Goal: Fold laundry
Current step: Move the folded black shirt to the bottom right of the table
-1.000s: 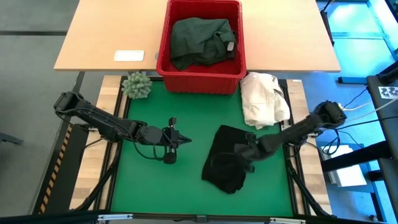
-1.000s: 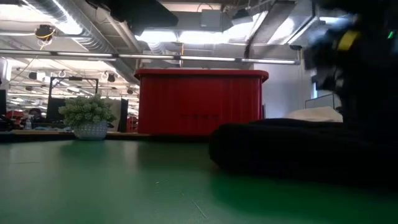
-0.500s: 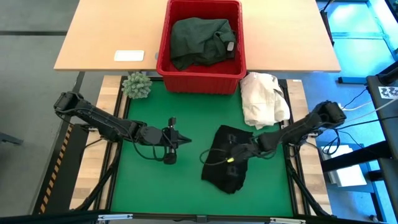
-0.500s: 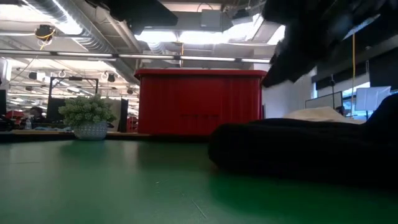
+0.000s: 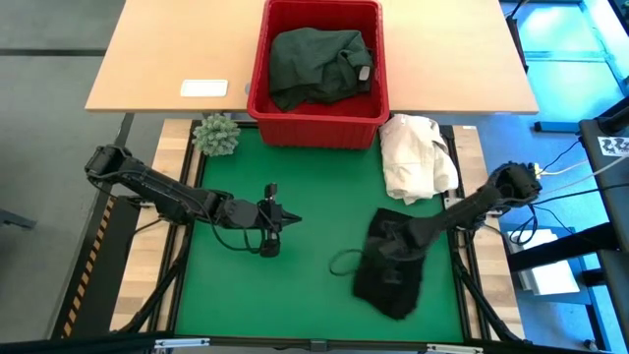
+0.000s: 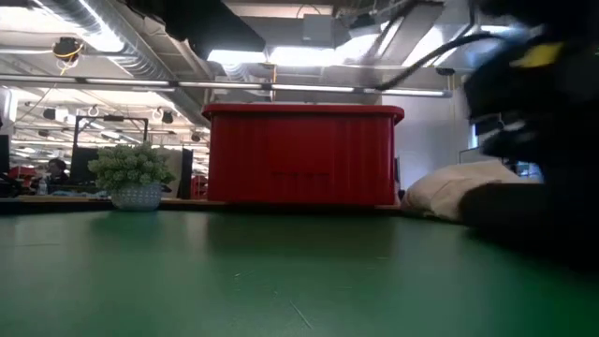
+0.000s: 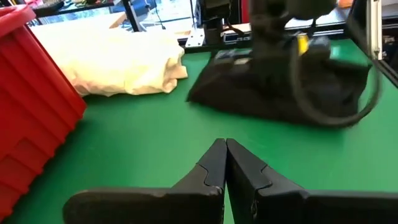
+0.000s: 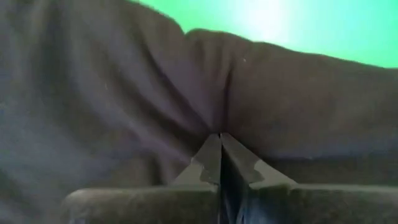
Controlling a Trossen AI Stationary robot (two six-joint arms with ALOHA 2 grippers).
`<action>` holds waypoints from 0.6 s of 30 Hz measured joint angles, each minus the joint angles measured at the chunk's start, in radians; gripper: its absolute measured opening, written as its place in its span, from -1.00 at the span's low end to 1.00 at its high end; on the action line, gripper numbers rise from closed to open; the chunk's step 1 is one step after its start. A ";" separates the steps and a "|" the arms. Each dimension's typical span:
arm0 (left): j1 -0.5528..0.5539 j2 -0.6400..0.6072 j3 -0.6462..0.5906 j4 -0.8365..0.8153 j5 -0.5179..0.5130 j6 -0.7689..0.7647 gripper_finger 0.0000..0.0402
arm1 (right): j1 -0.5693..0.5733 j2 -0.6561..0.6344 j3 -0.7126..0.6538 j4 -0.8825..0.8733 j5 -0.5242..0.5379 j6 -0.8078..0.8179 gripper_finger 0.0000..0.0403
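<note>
No readable text, brand or number anywhere. Only sign-like thing: a black-and-white square marker [image 5: 616, 146] at the right edge of the high view, no characters on it. White card [image 5: 204, 88] on the table [image 5: 167, 44], upper left, looks blank.

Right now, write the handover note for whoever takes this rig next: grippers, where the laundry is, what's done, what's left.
Left gripper: fingers shut, empty, waiting over the green mat left of centre.
Right gripper: fingers shut, pressed into the black garment near the mat's right front; whether it pinches cloth can't be told.
Dark green garment lies in the red basket, unfolded. A cream cloth heap sits beside the basket.
Done: black garment folded.
Left: move the folded black garment aside, then fold the green one.
</note>
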 joint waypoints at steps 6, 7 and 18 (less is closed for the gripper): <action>0.000 0.000 0.000 -0.001 -0.001 -0.001 -0.99 | 0.093 -0.152 0.000 -0.017 0.004 0.097 -1.00; 0.000 0.000 0.000 -0.001 0.000 -0.001 -0.99 | 0.094 -0.173 0.000 -0.008 0.041 0.109 -1.00; -0.006 0.033 0.000 0.009 0.007 -0.095 -0.99 | 0.000 -0.091 0.002 0.356 0.205 0.000 -1.00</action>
